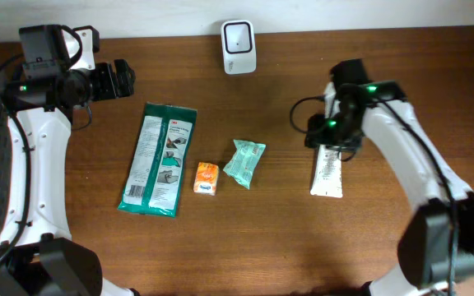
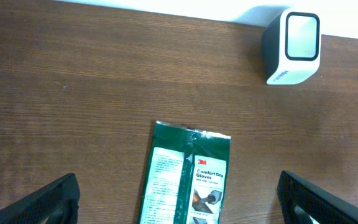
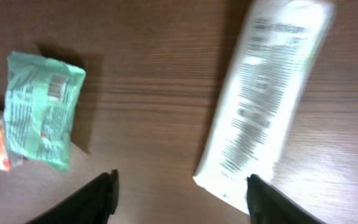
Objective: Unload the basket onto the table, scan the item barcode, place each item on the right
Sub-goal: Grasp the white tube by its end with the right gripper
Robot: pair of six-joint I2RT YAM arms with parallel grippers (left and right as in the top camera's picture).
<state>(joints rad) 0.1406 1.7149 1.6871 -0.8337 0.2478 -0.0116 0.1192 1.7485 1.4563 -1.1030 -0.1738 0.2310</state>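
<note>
Right wrist: flat white tube (image 3: 266,99) on grained wooden table (image 3: 154,93), right hand (image 3: 182,194) wide, left hand (image 2: 179,202) wide

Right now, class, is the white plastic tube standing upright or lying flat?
Lying flat: the white plastic tube rests lengthwise on the brown wooden table, printed side up.

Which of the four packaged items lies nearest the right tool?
The white pack, lying right by the right tool. The green glove pack, orange packet and mint packet lie farther off, toward the table's middle.
</note>
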